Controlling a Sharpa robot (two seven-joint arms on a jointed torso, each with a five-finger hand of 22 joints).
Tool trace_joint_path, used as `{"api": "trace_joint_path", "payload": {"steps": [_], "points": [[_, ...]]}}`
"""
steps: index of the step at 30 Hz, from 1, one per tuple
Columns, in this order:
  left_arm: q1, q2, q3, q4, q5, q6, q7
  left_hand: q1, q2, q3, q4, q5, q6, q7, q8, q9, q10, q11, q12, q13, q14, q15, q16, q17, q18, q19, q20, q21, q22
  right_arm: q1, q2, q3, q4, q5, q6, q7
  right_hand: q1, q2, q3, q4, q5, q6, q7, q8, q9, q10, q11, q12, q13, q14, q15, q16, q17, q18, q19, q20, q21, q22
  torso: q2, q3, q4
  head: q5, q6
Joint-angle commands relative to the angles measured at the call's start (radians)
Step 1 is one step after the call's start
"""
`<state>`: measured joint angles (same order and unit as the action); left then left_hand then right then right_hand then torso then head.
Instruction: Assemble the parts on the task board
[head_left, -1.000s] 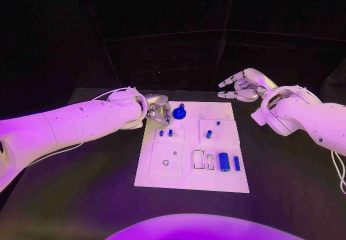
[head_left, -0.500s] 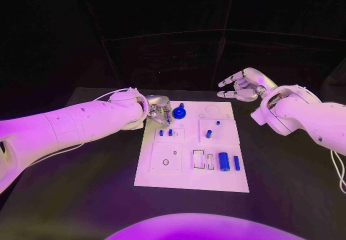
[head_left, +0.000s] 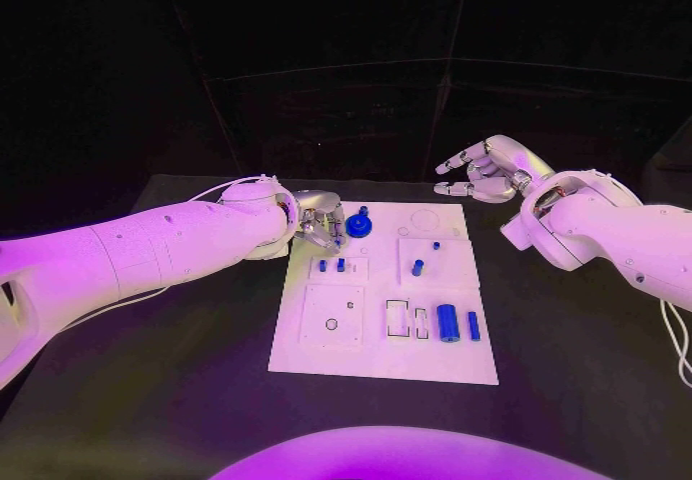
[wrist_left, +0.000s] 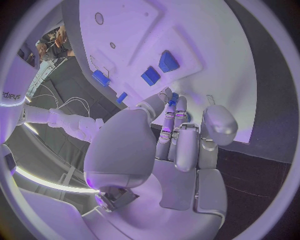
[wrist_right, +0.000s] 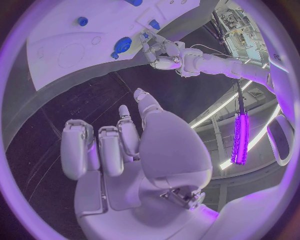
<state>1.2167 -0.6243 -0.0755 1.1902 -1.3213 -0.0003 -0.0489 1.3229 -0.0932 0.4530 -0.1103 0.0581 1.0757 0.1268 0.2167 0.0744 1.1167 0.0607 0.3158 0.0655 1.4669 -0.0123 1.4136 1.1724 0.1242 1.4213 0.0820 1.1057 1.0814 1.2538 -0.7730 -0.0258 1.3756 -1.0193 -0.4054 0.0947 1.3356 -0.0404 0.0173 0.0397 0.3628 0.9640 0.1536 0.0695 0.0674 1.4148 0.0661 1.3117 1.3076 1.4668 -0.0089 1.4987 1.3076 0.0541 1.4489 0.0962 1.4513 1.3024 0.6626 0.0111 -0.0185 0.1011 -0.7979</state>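
White rectangular task board (head_left: 384, 365) on the black table (head_left: 173, 400), blue cylinder (head_left: 449, 323) near its front edge; left silver hand (head_left: 320, 224) over the far left corner, fingertips (wrist_left: 173, 100) pinching a small blue part (wrist_left: 174, 95), round blue knob (head_left: 359, 225) just beside; right silver hand (head_left: 483, 170) raised beyond the far right corner, fingers curled, grasping nothing

Left hand (head_left: 320, 224) has barely moved, still near the board's (head_left: 384, 350) far left corner — fingertips just beside the blue knob (head_left: 359, 224), seemingly pinching a small blue part (wrist_left: 173, 98). Right hand (head_left: 485, 170) barely shifted — hovering off the far right corner. Parts on the board unmoved.
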Motion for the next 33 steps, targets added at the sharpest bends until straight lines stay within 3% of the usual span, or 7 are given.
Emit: {"api": "trace_joint_path", "payload": {"steps": [1,6,27,33], "points": [[0.001,0.003,0.0,0.0,-0.005,0.012,-0.001,-0.008,-0.009,0.006,-0.001,-0.005,-0.014,0.007,-0.015,-0.005,0.002,0.007,-0.012,0.0,0.021,-0.003,-0.006,-0.003,-0.016,0.0,0.0,0.004,0.001,0.002,0.0,0.001,0.002,0.001,0.005,0.005,0.003,0.009,-0.002,-0.004,0.002,0.006,0.0,0.001,0.0,-0.007,-0.002,0.0,0.052,0.07,-0.003,-0.005,0.11,0.002,-0.004,-0.002,-0.007,0.0,0.0,0.0003,0.0,-0.003,-0.001],[0.001,0.004,0.0,-0.001,-0.005,0.015,-0.008,-0.018,-0.021,0.007,-0.002,-0.005,-0.041,0.017,-0.041,-0.009,-0.022,0.018,-0.037,-0.002,0.018,0.005,-0.009,-0.013,-0.016,-0.004,0.006,-0.001,-0.001,0.002,0.0,0.001,0.002,0.001,0.006,0.004,0.004,0.009,-0.002,-0.005,0.004,0.006,0.0,0.001,0.0,-0.008,-0.002,-0.001,0.051,0.07,-0.003,-0.005,0.11,0.002,-0.004,-0.002,-0.007,-0.001,0.0,0.0003,-0.0001,-0.003,-0.001],[0.001,-0.013,0.0,0.015,-0.005,0.006,-0.012,-0.027,-0.046,0.002,-0.011,-0.005,-0.056,0.022,-0.067,-0.008,-0.054,0.029,-0.069,-0.001,0.014,0.014,-0.013,-0.027,-0.014,-0.011,0.016,-0.011,-0.006,0.002,-0.003,0.001,0.0,0.001,0.01,0.001,0.004,0.009,-0.002,-0.005,0.004,0.006,0.0,0.001,0.0,-0.008,-0.002,-0.001,0.051,0.07,-0.003,-0.005,0.11,0.002,-0.004,-0.002,-0.007,-0.001,0.0,-0.0003,0.0009,-0.005,-0.004],[0.001,-0.02,0.0,0.017,-0.005,-0.007,-0.008,-0.028,-0.059,-0.014,-0.018,-0.005,-0.13,0.019,-0.115,-0.012,-0.104,0.036,-0.098,-0.002,0.013,0.02,-0.015,-0.036,-0.002,-0.03,0.022,-0.062,-0.054,0.002,-0.003,0.001,-0.001,0.001,0.015,-0.004,0.004,0.008,-0.003,-0.006,0.004,0.005,0.0,0.001,0.0,-0.014,-0.002,-0.01,0.043,0.069,-0.003,-0.008,0.105,0.003,-0.007,-0.002,-0.01,-0.006,-0.001,0.0,0.001,-0.005,-0.004]]}}
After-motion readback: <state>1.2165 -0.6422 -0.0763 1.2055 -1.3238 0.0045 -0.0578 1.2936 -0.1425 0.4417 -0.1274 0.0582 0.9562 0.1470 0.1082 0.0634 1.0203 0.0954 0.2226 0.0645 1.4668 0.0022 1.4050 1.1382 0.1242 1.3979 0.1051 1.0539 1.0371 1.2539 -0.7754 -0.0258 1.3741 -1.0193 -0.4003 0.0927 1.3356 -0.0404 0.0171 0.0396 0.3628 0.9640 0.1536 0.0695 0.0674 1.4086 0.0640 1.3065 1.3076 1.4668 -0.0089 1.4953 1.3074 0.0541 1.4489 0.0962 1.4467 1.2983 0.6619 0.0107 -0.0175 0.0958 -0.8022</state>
